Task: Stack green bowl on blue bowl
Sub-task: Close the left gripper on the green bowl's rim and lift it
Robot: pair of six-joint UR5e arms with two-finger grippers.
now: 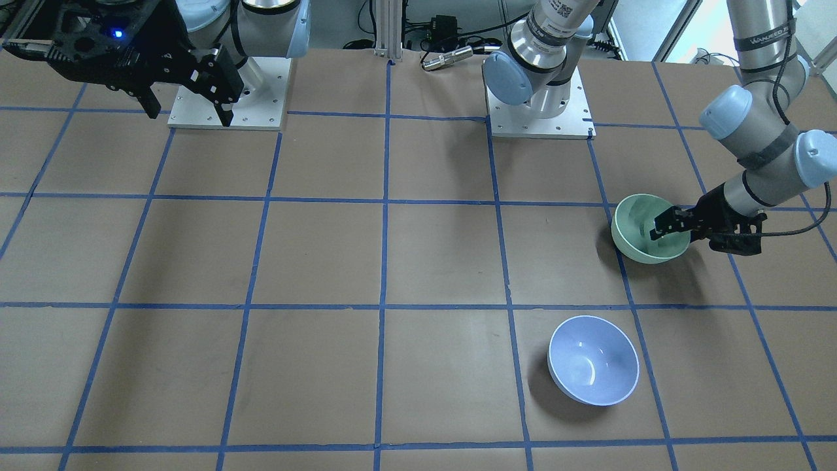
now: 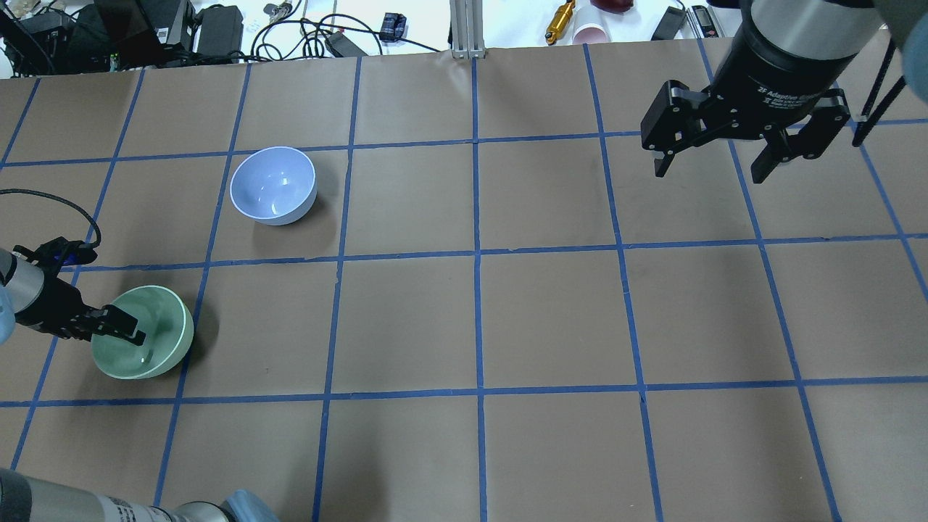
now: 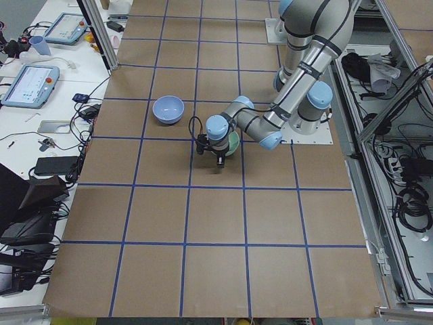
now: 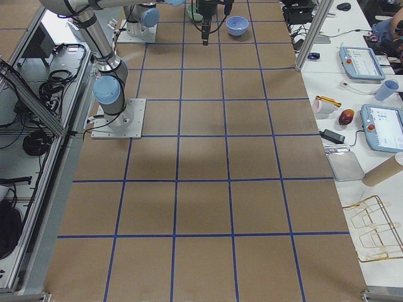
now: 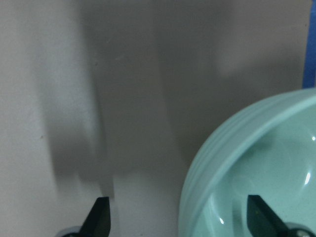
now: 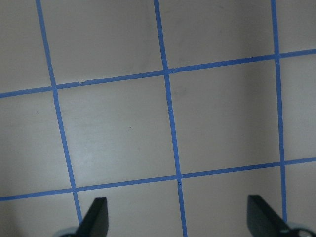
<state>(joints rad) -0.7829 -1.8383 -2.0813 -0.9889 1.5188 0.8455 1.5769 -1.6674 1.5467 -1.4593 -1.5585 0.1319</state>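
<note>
The green bowl (image 1: pixel 637 222) stands on the table at my left side; it also shows in the overhead view (image 2: pixel 163 341) and the left wrist view (image 5: pixel 266 168). My left gripper (image 1: pixel 673 226) is open at its rim: one finger is inside the bowl and the other outside, with the wall between them (image 5: pixel 180 222). The blue bowl (image 1: pixel 593 368) stands upright and empty about one grid square away, farther from my base (image 2: pixel 273 185). My right gripper (image 2: pixel 708 174) is open and empty, held high over bare table on the far side.
Brown paper with a blue tape grid (image 2: pixel 478 254) covers the table. Both arm bases (image 1: pixel 539 121) stand at my edge of it. Cables, chargers and small tools (image 2: pixel 217 29) lie beyond the far edge.
</note>
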